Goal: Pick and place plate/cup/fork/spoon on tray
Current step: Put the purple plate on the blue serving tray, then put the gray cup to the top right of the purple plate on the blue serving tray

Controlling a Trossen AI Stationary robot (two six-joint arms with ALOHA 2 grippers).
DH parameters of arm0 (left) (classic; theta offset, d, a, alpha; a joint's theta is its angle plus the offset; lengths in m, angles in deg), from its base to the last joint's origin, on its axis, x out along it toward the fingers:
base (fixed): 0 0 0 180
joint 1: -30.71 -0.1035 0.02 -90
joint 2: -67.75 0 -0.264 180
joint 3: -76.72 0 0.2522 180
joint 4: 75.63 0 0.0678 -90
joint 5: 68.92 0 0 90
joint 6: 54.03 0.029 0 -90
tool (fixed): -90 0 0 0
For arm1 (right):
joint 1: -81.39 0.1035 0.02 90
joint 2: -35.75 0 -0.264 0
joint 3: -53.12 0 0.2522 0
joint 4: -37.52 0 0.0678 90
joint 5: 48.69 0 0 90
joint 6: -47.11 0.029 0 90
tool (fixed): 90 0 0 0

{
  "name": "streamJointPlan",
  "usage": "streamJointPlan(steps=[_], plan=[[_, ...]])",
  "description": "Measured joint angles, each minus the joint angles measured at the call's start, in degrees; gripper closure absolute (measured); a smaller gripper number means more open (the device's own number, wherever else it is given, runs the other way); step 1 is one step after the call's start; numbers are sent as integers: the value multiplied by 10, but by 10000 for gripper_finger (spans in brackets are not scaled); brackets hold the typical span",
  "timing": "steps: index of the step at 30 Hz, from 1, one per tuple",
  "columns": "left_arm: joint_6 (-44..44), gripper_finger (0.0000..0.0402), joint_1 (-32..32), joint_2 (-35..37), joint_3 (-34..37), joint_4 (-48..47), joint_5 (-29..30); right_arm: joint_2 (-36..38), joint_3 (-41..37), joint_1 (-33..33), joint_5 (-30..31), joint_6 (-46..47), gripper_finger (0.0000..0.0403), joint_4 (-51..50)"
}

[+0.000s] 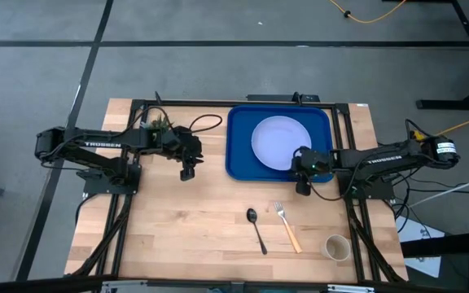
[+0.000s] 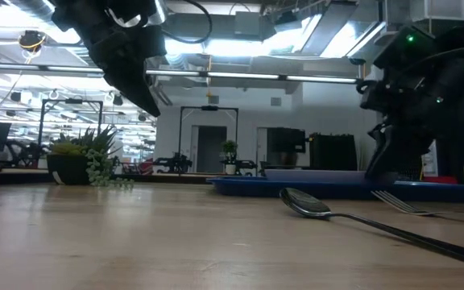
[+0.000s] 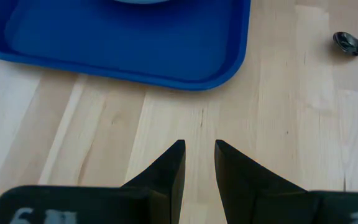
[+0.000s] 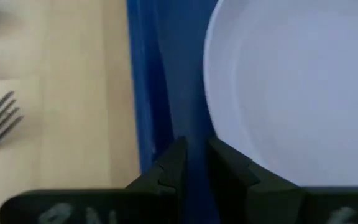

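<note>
A: Where is the right tool (image 1: 303,181)?

B: Over the near right corner of the tray (image 1: 238,167), at the plate's (image 1: 279,140) edge. In the right wrist view its fingers (image 4: 166,171) are nearly pressed together, a thin gap between them, holding nothing, with the tray's rim just beneath.

A: And the plate?

B: It lies flat inside the tray, near its middle, filling most of the width.

A: The rest of the tableware?

B: All on the bare wooden surface (image 1: 177,228), nearer the front edge. The spoon (image 1: 256,228) and fork (image 1: 287,225) lie side by side, close but apart, spoon to the left. The cup (image 1: 337,247) stands upright to their right, near the front right corner.

A: The left tool (image 1: 187,168)?

B: Above the surface just left of the tray, raised clear of the wood in the low view. Its fingers (image 3: 166,171) sit slightly apart, empty.
</note>
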Motion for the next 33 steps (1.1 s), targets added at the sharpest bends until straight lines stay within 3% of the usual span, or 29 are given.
streamJointPlan(steps=[3, 9, 18, 22, 28, 33], plan=[[0, 322, 0, 0, 0, 0, 0, 0, 19, 0, -44, 1, 338, -5], [-1, 322, 0, 0, 0, -1, 0, 3, 108, 1, -203, 29, 338, -102], [-40, 322, 0, 0, 0, -7, 18, 3, 216, 86, -357, 172, 338, -441], [-45, 322, 0, 0, 0, -7, 30, 3, 285, 134, -336, 213, 338, -548], [-97, 322, 5, 0, 0, -14, 23, 3, 382, 202, -313, 326, 338, -620], [-25, 322, 35, 9, 0, -68, -79, 7, 426, 288, -264, 395, 338, -646]])
